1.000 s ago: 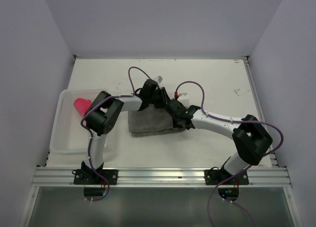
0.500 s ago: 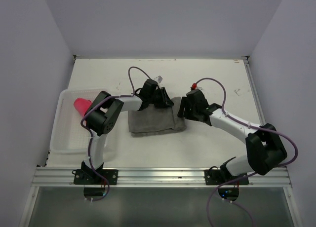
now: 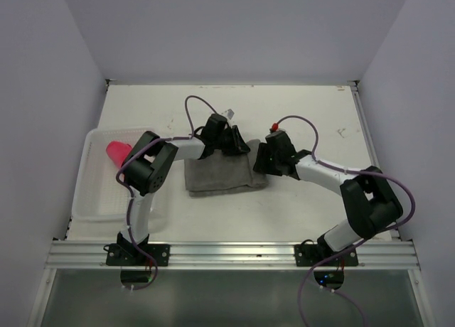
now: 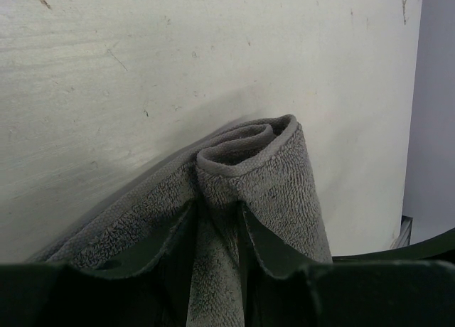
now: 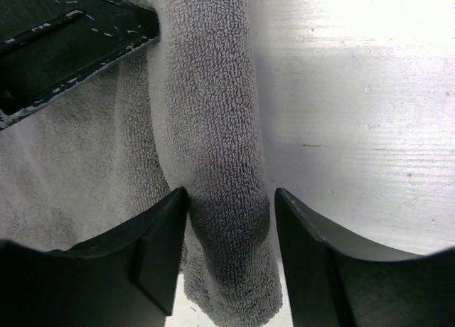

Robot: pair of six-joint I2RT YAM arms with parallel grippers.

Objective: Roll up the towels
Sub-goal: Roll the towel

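Observation:
The grey towel [image 3: 217, 176] lies on the table's middle, its right edge rolled into a narrow tube [image 5: 213, 114]. My left gripper [image 3: 240, 145] is shut on a fold at the roll's far end [image 4: 217, 220]; the spiral end [image 4: 242, 143] shows just beyond its fingers. My right gripper [image 3: 260, 161] is open and straddles the roll [image 5: 231, 206]: its left finger touches the cloth and its right finger stands off it. The pink-red towel [image 3: 117, 153] sits rolled in the white basket [image 3: 96, 202] at the left.
The left gripper's dark finger [image 5: 71, 35] reaches into the right wrist view at the top left, close to the roll. The basket stands beside the left arm's base. Purple cables loop above both wrists. Walls enclose the table on three sides.
My right gripper moved off the towel's near right part to its rolled right edge, and its elbow swung outward then partly back. The left gripper stayed put on the towel.

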